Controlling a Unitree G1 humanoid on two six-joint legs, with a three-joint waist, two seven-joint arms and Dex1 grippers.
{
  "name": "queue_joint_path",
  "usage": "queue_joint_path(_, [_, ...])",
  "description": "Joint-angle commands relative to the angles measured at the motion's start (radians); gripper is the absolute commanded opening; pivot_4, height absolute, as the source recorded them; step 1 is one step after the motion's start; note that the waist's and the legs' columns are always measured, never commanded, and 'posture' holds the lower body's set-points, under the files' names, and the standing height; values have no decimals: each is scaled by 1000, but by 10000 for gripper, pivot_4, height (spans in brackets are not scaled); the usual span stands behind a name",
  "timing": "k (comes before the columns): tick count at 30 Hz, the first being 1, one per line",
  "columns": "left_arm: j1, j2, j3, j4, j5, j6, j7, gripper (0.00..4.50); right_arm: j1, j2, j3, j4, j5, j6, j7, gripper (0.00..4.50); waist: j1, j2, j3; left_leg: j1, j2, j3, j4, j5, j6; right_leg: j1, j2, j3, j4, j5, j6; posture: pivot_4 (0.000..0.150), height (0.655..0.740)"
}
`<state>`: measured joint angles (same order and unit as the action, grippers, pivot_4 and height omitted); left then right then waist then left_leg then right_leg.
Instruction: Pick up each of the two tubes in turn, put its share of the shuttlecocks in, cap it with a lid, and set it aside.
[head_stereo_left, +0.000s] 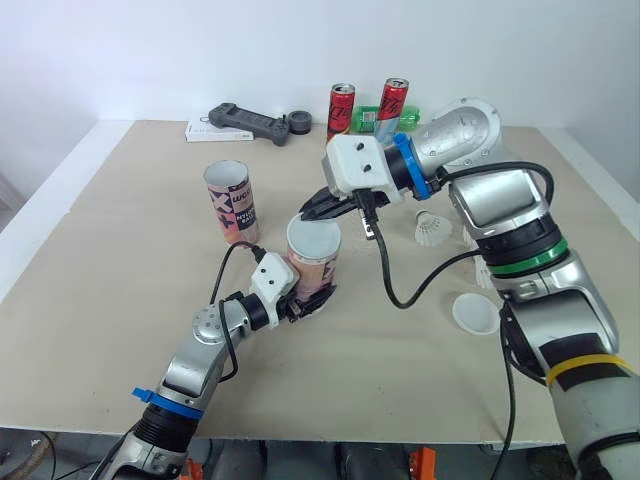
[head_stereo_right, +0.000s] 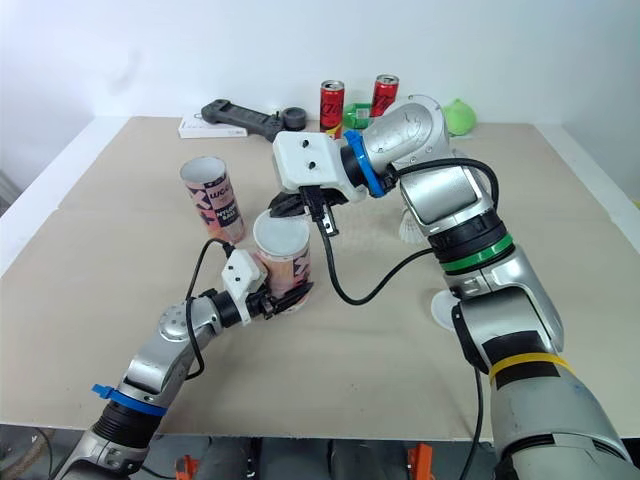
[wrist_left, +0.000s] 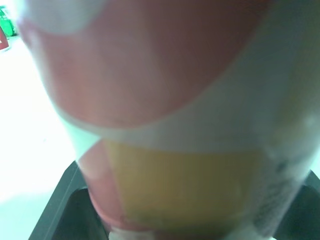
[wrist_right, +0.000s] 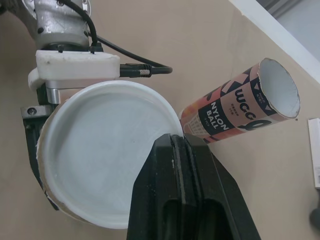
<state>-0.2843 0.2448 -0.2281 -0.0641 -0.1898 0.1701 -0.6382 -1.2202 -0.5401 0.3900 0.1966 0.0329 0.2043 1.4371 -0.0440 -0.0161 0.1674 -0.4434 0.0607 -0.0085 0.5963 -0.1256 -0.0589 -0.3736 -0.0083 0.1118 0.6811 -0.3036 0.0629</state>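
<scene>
Tube upright on table, lid on, clamped near base by left gripper; right gripper pinched shut, tips at lid rim; right wrist view: second tube, mouth open; eye views: spare lid beside right forearm.

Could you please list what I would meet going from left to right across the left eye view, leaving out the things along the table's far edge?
Open tube → capped tube → shuttlecock → loose lid.

Lab w/ bare beige table, white wall.
</scene>
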Motion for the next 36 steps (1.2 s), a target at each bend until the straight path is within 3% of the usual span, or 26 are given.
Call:
queue_joint_path(1, [20,6,-17,46,32,22,8,30347,-5,-15,4,-44,-7,-7,24,414,0,0,0,0,0,0,0,0,0,0,0,0,0,0,0,1500,7400])
queue_joint_path(36, [16,4,-21,39,35,33,4,30347,48,-12,46,-87,-66,-63,46,414,1,0,0,0,-1,-1,-1,0,0,0,-1,0,-1,-3,-2,1500,7400])
